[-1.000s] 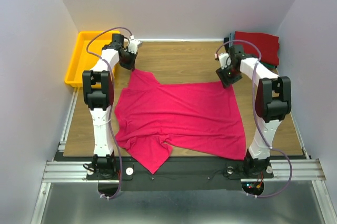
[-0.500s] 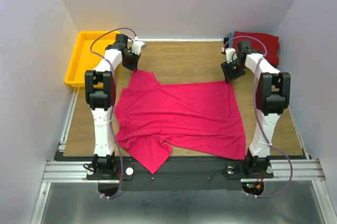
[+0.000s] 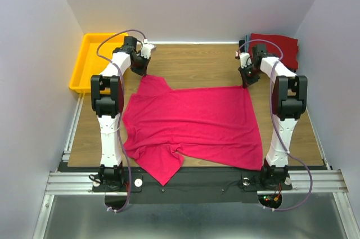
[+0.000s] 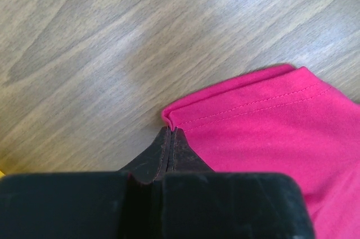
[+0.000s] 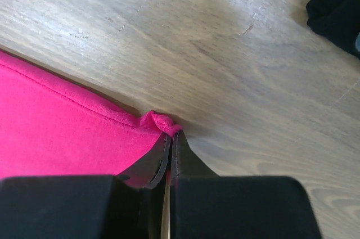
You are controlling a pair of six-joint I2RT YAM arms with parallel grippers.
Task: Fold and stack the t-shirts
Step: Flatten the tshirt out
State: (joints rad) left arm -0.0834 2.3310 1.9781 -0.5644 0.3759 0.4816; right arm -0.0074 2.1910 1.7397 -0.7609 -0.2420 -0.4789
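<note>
A crimson t-shirt [image 3: 191, 123] lies spread over the wooden table, one sleeve hanging over the near edge. My left gripper [image 3: 142, 73] is shut on its far left corner; the left wrist view shows the hemmed corner [image 4: 174, 116] pinched at the fingertips [image 4: 170, 132]. My right gripper [image 3: 246, 85] is shut on the far right corner, where a small bunch of cloth [image 5: 158, 121] sits at the closed tips [image 5: 173, 136]. Folded t-shirts [image 3: 277, 48], dark red on top, are stacked at the far right corner.
A yellow tray [image 3: 90, 59] stands on the table's far left corner. White walls close in the back and both sides. A dark cloth edge [image 5: 337, 3] shows at the upper right of the right wrist view. A metal rail [image 3: 191, 181] runs along the near edge.
My right gripper moved toward the shirt's far right corner and closed on it. The left gripper stayed shut on the far left corner.
</note>
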